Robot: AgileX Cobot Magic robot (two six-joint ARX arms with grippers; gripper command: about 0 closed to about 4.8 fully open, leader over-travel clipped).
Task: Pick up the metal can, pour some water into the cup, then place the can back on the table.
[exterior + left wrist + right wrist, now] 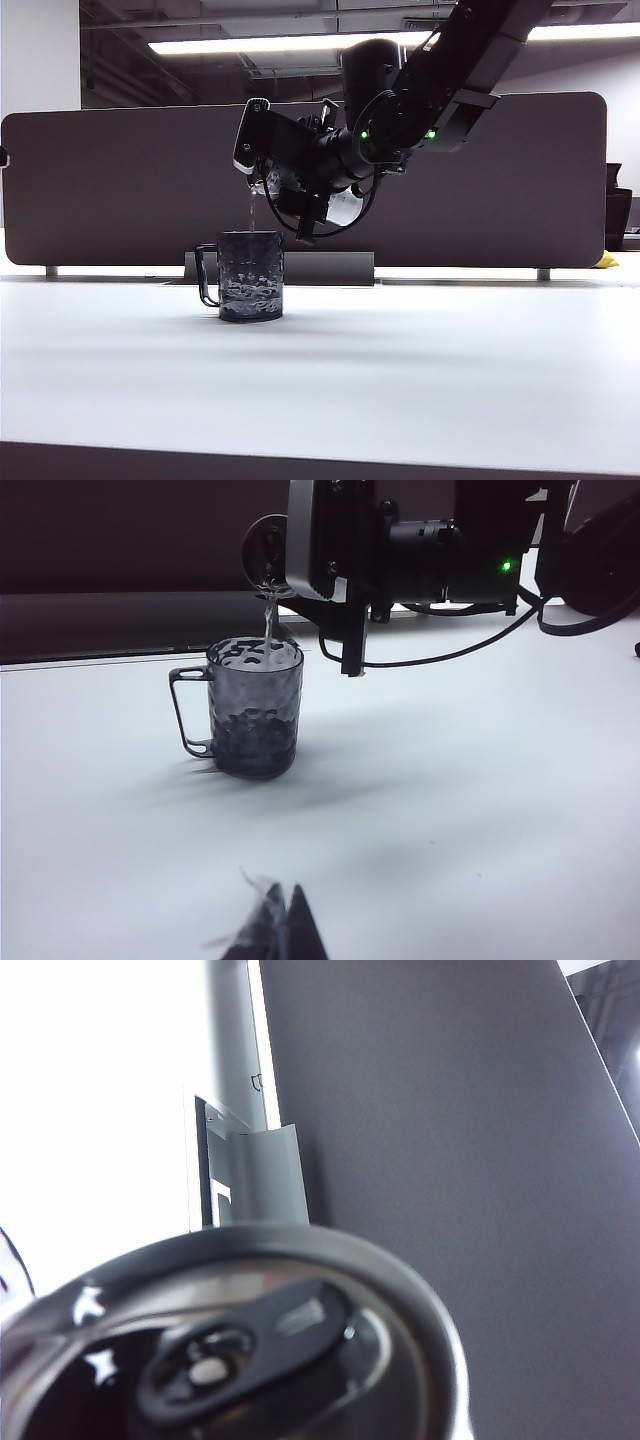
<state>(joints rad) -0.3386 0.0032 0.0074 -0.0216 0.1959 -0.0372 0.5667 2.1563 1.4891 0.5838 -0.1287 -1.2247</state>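
Observation:
The metal can point(268, 183) hangs tipped nearly level above the cup point(250, 276), and my right gripper point(290, 172) is shut on it. A thin stream of water point(252, 212) falls from the can's mouth into the cup. In the left wrist view the can's round top point(265, 550) sits over the dark dimpled cup point(255, 720), which holds water and has its handle point(185, 712) turned away from the arm. The right wrist view shows the can's lid and pull tab point(240, 1350) at its lower left. My left gripper point(283, 920) is shut and empty, low over the white table point(470, 810), well short of the cup.
A long dark divider panel point(120, 180) runs across the back of the table point(400, 370). A low dark block point(330, 268) lies just behind the cup. Something yellow point(607, 261) shows at the far right edge. The right arm point(470, 60) reaches in from the upper right.

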